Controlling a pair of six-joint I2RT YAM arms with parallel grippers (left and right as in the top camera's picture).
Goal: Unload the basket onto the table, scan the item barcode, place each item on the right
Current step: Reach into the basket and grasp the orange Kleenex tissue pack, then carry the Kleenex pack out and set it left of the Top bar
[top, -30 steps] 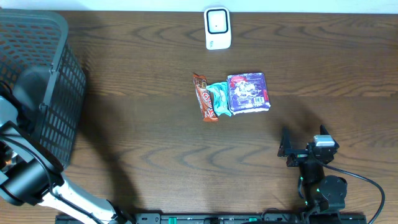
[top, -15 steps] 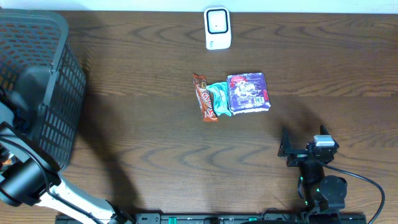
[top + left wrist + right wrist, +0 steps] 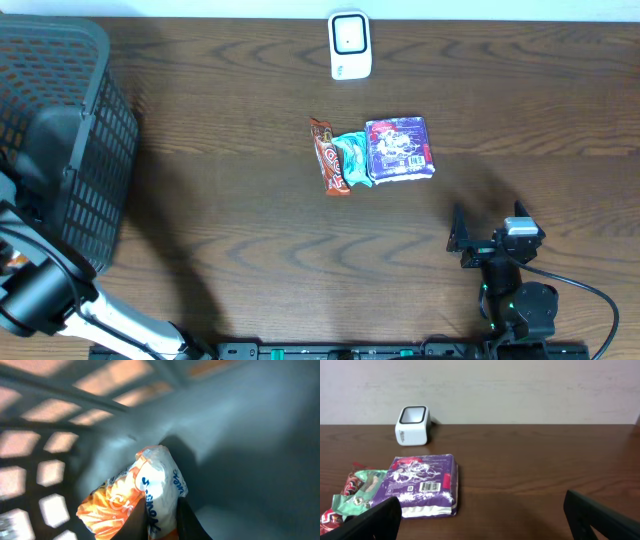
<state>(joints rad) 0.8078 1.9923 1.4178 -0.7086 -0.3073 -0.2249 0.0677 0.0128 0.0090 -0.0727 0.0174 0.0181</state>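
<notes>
Left gripper [image 3: 159, 519] sits inside the basket [image 3: 60, 400], jaws pinched on the orange-and-white snack packet [image 3: 150, 485] right at its fingertips. It looks light, soft and crinkly, with slippery film, so the sealed edge is the safest hold. Right gripper [image 3: 482, 510] gapes wide, holding nothing.

Wood table [image 3: 250, 240] w/ scanner [image 3: 350, 45], basket [image 3: 95, 120], 3 pkts [image 3: 400, 148]

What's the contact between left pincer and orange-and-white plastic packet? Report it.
Touching. Left wrist view: the left pincer clamps the lower edge of the orange-and-white plastic packet.
</notes>
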